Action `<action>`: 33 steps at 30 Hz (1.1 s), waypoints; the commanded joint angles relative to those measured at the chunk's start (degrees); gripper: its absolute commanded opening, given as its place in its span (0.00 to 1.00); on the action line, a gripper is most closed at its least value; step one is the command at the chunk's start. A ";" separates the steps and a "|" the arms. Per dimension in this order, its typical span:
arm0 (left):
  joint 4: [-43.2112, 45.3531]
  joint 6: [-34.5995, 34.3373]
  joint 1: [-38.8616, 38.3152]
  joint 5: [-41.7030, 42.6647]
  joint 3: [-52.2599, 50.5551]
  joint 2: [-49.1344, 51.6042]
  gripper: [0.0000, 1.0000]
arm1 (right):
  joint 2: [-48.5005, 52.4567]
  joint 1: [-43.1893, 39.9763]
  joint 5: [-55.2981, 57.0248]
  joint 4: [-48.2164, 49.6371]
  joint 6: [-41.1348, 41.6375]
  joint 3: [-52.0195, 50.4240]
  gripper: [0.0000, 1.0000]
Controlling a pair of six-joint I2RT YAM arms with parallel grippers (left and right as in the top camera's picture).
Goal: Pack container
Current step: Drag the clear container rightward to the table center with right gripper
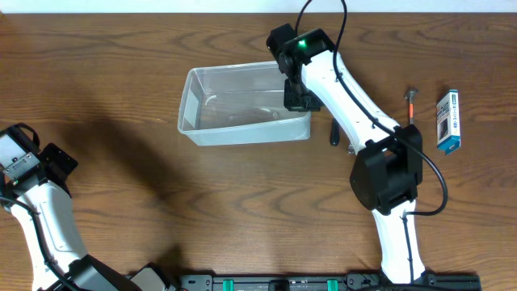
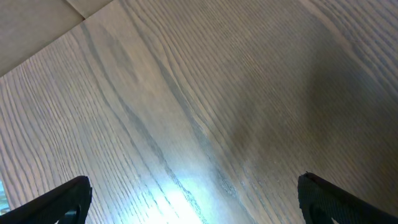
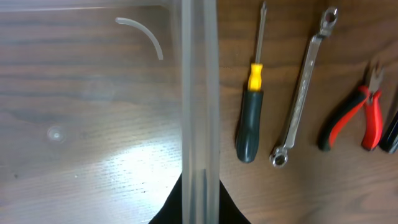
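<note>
The container, a clear rectangular plastic tub, stands on the wooden table at centre. Nothing shows inside it. My right gripper is at its right end, shut on the container's right wall, with one black finger on each side. My left gripper is far off at the table's left edge. It is open and empty over bare wood.
Right of the tub lie a black-and-yellow screwdriver, a silver wrench, red-handled pliers and a dark object at the frame edge. A small blue-and-white box lies at the far right.
</note>
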 commanded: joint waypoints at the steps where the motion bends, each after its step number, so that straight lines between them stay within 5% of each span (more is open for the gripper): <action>1: 0.04 0.74 0.24 -1.07 1.75 0.28 0.98 | -1.81 0.70 5.53 -0.66 -5.73 -0.15 0.01; 16: 0.04 0.74 0.24 -1.07 1.75 0.28 0.98 | -19.76 1.53 4.20 9.60 -14.51 -0.15 0.01; 28: 0.04 0.74 0.24 -1.07 1.75 0.28 0.98 | -31.50 1.18 3.30 2.03 -15.91 -0.76 0.01; 33: 0.04 0.74 0.24 -1.09 1.75 0.28 0.98 | -39.17 1.18 2.12 2.47 -15.96 -9.46 0.02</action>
